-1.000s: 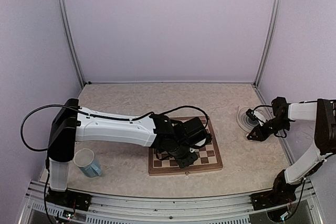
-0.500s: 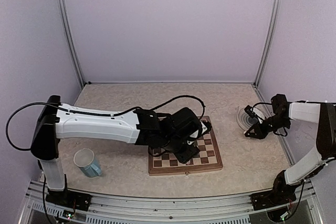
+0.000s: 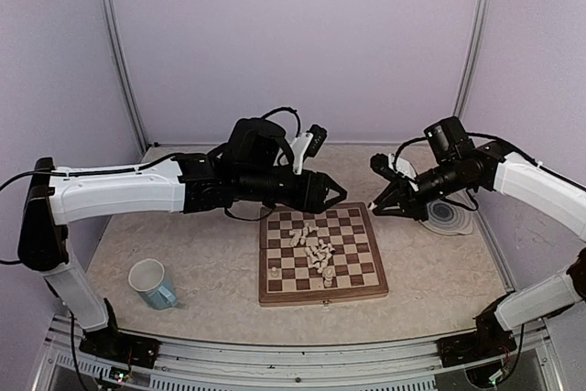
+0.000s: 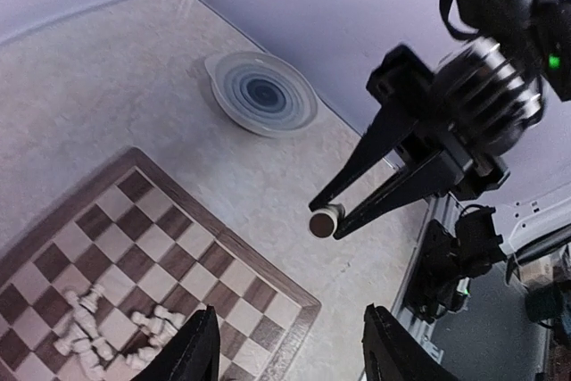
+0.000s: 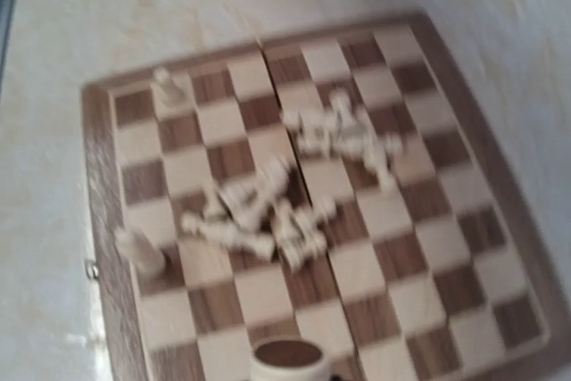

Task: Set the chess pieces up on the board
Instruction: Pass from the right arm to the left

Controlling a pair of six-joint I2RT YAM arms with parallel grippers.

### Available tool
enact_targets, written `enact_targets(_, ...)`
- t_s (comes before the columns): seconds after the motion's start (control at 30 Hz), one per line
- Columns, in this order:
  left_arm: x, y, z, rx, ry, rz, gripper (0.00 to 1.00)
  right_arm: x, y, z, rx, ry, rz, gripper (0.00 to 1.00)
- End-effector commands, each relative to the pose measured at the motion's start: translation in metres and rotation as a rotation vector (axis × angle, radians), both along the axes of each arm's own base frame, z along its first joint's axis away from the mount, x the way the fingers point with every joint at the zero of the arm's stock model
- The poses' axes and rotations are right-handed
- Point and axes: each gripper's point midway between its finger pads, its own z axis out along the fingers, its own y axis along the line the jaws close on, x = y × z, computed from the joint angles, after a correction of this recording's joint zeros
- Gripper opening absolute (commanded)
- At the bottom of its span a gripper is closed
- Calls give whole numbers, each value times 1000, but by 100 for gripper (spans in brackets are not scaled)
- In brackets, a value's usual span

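Because the right end effector (image 4: pixel 328 218) is clenched on a small cream chess piece with a dark round base (image 4: pixel 321 222) only at the very tips of its black fingers, up in the air near the far right corner of the square wooden chessboard with dark and cream checks (image 3: pixel 366 274), I judge a slip the likeliest trouble. A dropped piece could bounce off the board or roll across the marbled desk (image 3: pixel 201 254).

The left end effector (image 4: pixel 290 352) hangs just beside it over the board's far edge, its fingers spread and nothing between them. With the two this near each other, a careless swing could knock them together.

The remaining cream chess pieces (image 3: pixel 316 252) lie in a tangled heap mid-board, with a couple standing upright (image 5: pixel 138 252) near the edge. Reaching into that heap could scatter it or topple the standing ones.

A second ago the left arm lay low across the board, hiding the heap, and the right end effector sat out by the grey-blue ringed plate (image 3: pixel 449 217). Now both are raised, the heap is uncovered, and the right has swung in towards the board.
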Motion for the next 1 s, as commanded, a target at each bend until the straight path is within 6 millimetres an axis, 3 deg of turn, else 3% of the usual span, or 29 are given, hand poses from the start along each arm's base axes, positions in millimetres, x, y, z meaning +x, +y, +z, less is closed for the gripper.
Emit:
enact_targets(0.0,-27,-23,-21,-66,157,-141,55,-7,23,11,-32,-30,70,4)
enact_targets(0.17,-30,-28,-27,-106,195,-167,58,-21,50,8,-67,-52,150,4)
enact_targets(0.33,-32,-29,-33,-126,218,-187,52,-28,64,13,-77,-64,190,4)
enact_targets(0.73,-19,-21,-48,-160,285,-175,41,-31,73,22,-42,-51,216,4)
enact_targets(0.97,-18,-21,-52,-169,302,-184,40,-30,75,19,-40,-44,217,3)
